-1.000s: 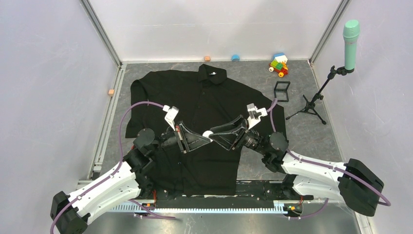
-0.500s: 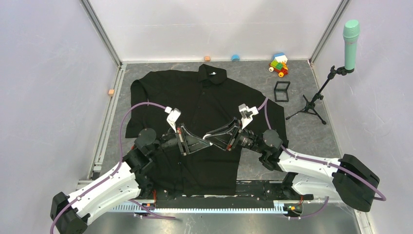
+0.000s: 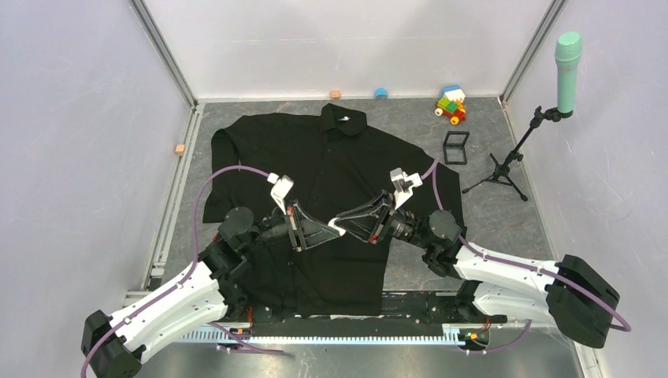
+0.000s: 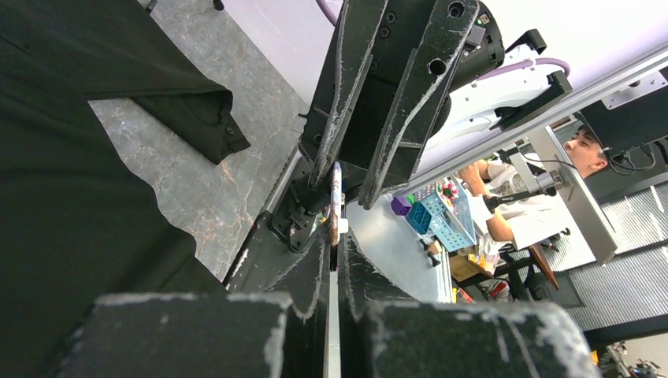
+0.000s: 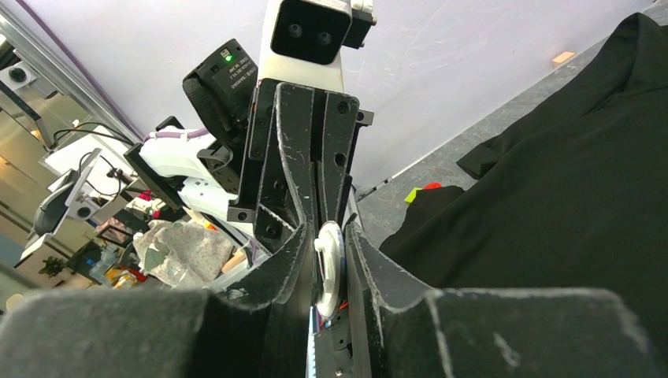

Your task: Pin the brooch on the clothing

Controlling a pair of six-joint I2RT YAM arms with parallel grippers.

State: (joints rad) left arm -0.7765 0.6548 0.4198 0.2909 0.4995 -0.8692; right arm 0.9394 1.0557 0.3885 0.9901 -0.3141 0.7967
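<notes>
The black shirt (image 3: 331,153) lies flat on the table; it also shows in the left wrist view (image 4: 63,197) and the right wrist view (image 5: 567,181). My two grippers meet tip to tip above its lower front. The small pale round brooch (image 3: 337,226) sits between them. My left gripper (image 3: 331,231) is shut on its edge; in the left wrist view (image 4: 334,236) the brooch (image 4: 335,201) stands edge-on at the fingertips. My right gripper (image 3: 343,224) closes on it from the other side; in the right wrist view (image 5: 327,236) the brooch (image 5: 328,266) sits between the fingers.
A small black frame box (image 3: 456,146) stands right of the shirt. A teal microphone on a tripod (image 3: 543,118) is at the far right. Toy blocks (image 3: 450,105) and small loose blocks (image 3: 380,94) lie along the back wall, and one (image 3: 180,148) at the left.
My right gripper has closed further. The meeting point with the brooch has shifted slightly nearer and lower. The shirt has not moved.
</notes>
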